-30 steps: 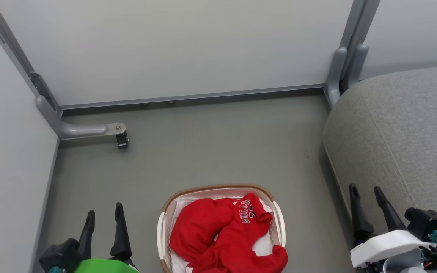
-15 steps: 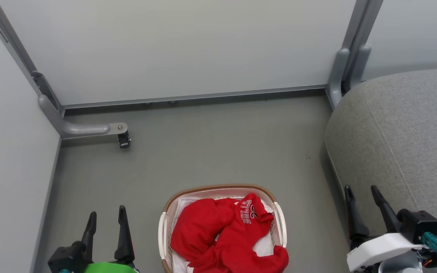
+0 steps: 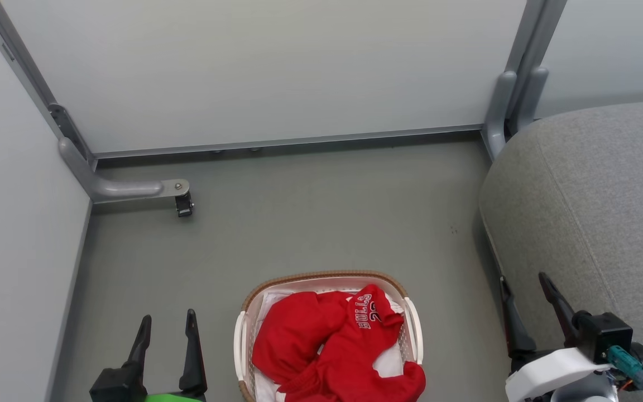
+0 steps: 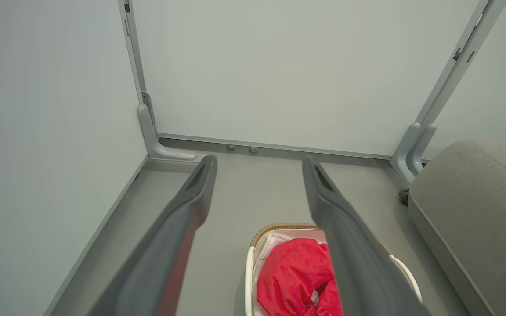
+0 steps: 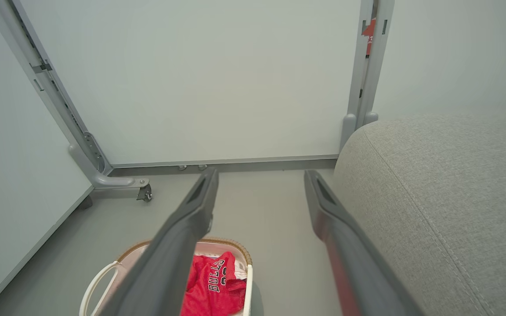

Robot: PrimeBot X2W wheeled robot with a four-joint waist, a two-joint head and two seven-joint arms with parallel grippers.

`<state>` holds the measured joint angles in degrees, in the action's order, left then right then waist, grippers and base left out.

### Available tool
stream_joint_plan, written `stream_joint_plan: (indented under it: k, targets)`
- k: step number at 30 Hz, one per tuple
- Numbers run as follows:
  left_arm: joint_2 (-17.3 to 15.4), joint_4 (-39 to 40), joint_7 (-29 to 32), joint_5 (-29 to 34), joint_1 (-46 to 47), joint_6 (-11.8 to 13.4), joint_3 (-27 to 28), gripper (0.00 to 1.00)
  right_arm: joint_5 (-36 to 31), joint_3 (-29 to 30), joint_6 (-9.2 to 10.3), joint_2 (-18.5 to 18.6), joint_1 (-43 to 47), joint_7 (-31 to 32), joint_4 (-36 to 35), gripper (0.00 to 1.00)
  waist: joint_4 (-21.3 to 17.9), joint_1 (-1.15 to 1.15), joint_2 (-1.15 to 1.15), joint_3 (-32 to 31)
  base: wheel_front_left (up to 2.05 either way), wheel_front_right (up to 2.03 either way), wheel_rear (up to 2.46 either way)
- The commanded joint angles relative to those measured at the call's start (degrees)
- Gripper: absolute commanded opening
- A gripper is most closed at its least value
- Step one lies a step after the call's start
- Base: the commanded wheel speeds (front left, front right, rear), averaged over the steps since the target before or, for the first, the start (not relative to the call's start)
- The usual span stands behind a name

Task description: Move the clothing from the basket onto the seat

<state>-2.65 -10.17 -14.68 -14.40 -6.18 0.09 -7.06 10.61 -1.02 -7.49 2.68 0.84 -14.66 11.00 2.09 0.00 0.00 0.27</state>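
Where right wrist looks, clothing [image 5: 211, 285] reads BULLS

I drew the left gripper [image 3: 168, 316] back and inward, leaving the basket [image 3: 321, 275] nearer its right finger. I drew the right gripper [image 3: 522, 277] back likewise, basket nearer its left.

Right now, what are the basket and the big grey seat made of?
The basket looks like white plastic, smooth with small holes; its rim looks brown and woven, maybe wicker. The seat looks like soft grey cloth: a fuzzy weave with a stitched seam.
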Motion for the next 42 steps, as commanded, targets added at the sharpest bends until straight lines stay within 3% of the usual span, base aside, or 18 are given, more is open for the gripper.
stream_joint_plan:
  k: [1,32,42]
  targets:
    - [-0.4,-0.2,-0.4,0.9,-0.7,0.4,0.0,1.00,-1.2,-0.1,0.00,0.4,1.0,-0.5,0.1,1.00,0.0,0.00,0.00,0.0,0.00,0.00,0.00]
    - [-0.4,-0.9,-0.5,1.3,-0.2,0.1,-0.7,1.00,-1.5,0.4,0.00,0.4,0.6,-0.6,0.5,1.00,0.0,0.00,0.00,0.7,0.00,0.00,0.00]
    - [-0.4,-0.5,-0.5,1.0,2.6,-0.4,-1.7,1.00,-1.8,0.8,0.00,0.4,-1.5,-0.6,-0.6,1.00,-0.5,0.00,0.00,4.6,0.00,0.00,0.00]
